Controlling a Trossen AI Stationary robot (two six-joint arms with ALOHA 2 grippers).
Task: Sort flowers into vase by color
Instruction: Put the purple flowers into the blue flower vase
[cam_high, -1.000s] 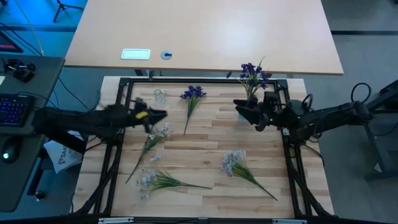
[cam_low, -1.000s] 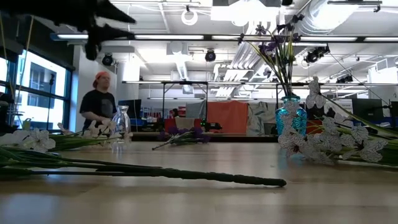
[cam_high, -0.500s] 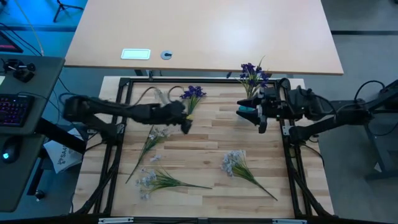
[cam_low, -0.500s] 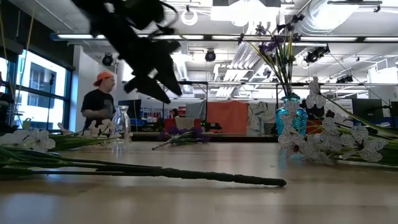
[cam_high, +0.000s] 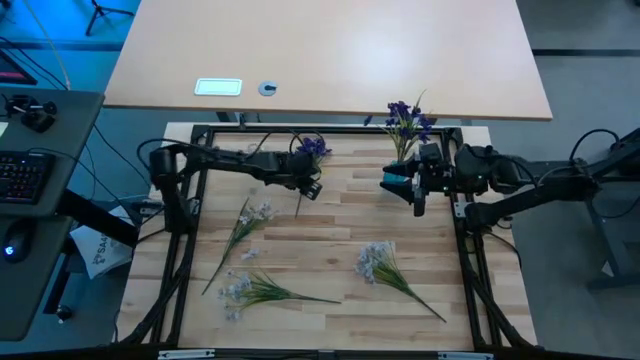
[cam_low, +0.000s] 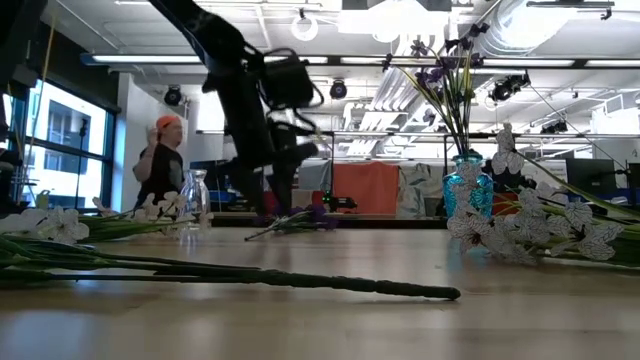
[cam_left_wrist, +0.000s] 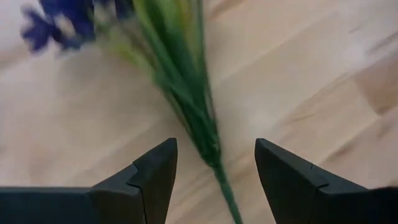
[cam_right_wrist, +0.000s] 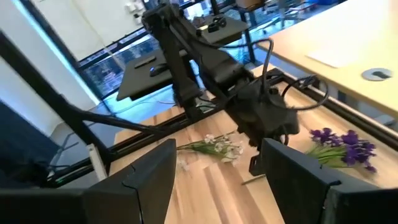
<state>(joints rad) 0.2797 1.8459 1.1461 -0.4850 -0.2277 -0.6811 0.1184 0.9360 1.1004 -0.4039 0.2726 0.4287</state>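
A loose purple sprig (cam_high: 311, 149) lies flat on the table near its far edge, stem (cam_left_wrist: 205, 124) running toward the near side. My left gripper (cam_high: 310, 186) is open and low over it, one finger on each side of the stem (cam_left_wrist: 214, 163), not touching. Another purple sprig (cam_high: 405, 118) stands in the blue vase (cam_low: 467, 190). Three pale sprigs lie flat: one left of centre (cam_high: 250, 215), one near left (cam_high: 243, 288), one near right (cam_high: 376, 260). My right gripper (cam_high: 398, 183) hovers open beside the blue vase (cam_high: 405, 155).
A small clear glass vase (cam_low: 195, 200) stands at the far left of the table, behind my left arm (cam_high: 230, 160). A black frame (cam_high: 188, 240) borders the table. A person (cam_low: 160, 165) stands in the room beyond. Bare wood (cam_high: 335, 215) lies between the sprigs.
My left arm has swung from the table's left side toward the right and far edge and has come down, so its open fingers now stand astride the loose purple sprig's stem. The flowers have not moved.
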